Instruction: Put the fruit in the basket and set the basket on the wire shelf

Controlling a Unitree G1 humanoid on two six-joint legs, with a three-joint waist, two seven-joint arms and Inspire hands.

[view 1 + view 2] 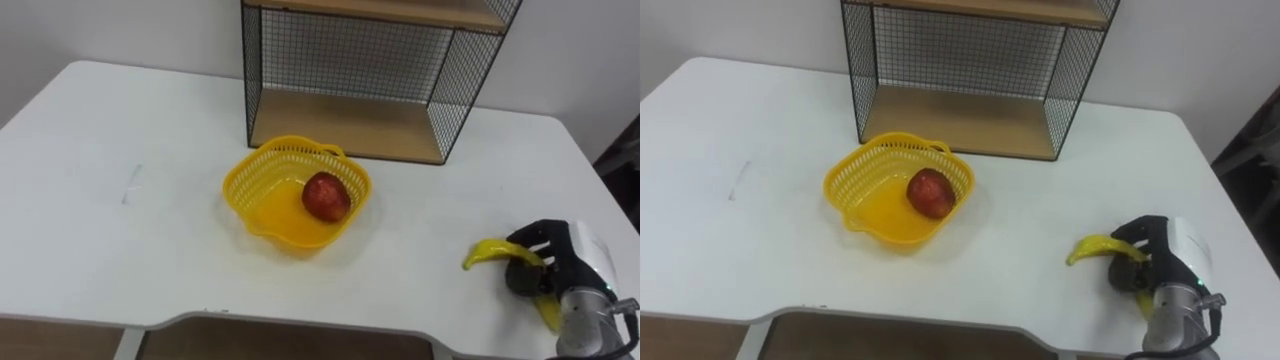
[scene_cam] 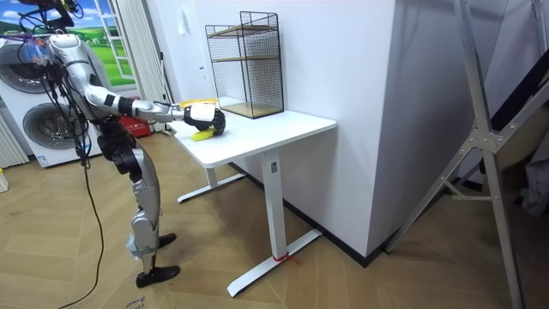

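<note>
While well apart from the yellow basket (image 1: 248, 190), right hand (image 1: 566, 262) closed around the banana (image 1: 489, 252).

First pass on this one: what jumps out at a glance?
The bright yellow basket in the middle of the white table stands out first, with a red apple lying inside it, just in front of the wire shelf. Near the table's front right edge the right hand is curled round a banana, well apart from the basket.
</note>
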